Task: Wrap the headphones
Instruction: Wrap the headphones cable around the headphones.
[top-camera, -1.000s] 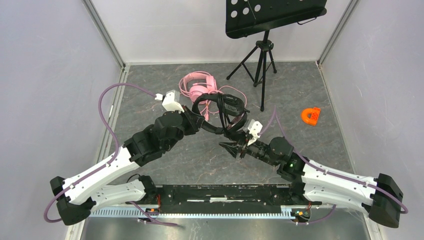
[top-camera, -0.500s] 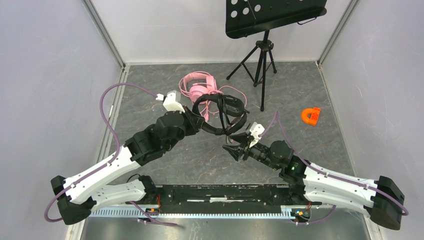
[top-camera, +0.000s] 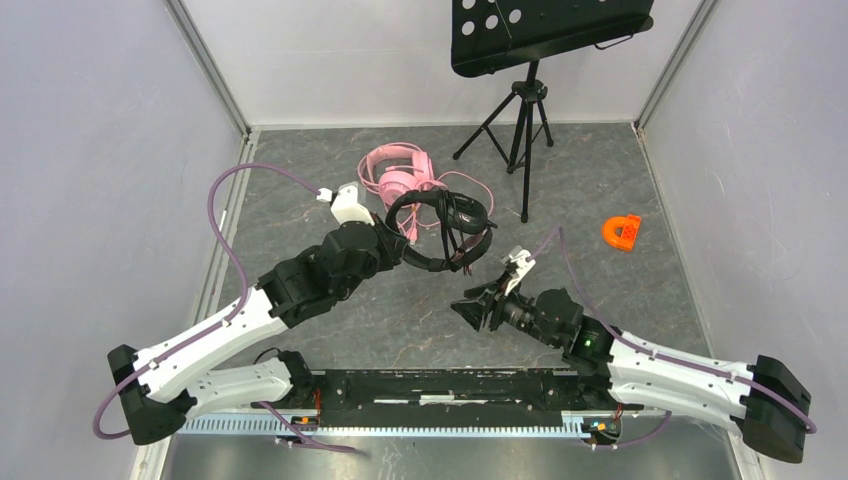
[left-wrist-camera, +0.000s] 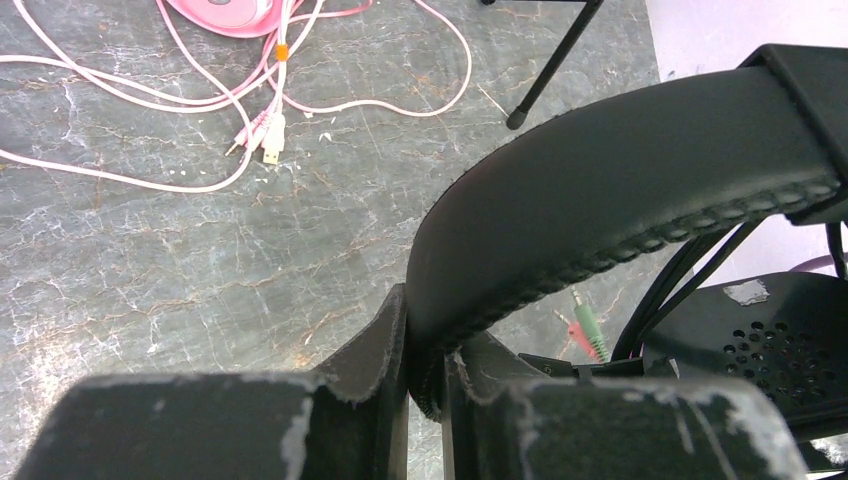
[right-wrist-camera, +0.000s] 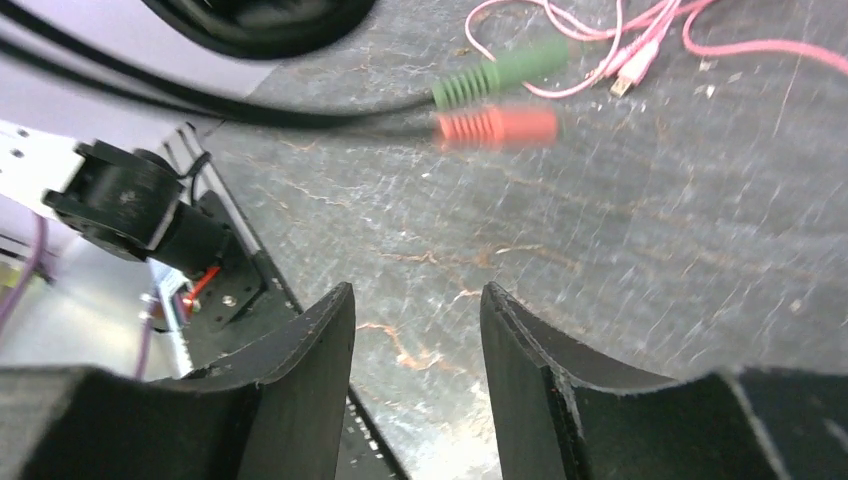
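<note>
Left gripper clamped on headband of black headset, raised above table. Pink headset lies on table at 11 o'clock from it. Right gripper at black headset's 5 o'clock, fingers apart, empty.

The black headset is held up mid-table, its padded headband pinched between the fingers of the left gripper. Green and red plugs hang from its thin cable. Just beyond it, the pink headset lies on the table, its pink cable unwrapped in loose loops.
</note>
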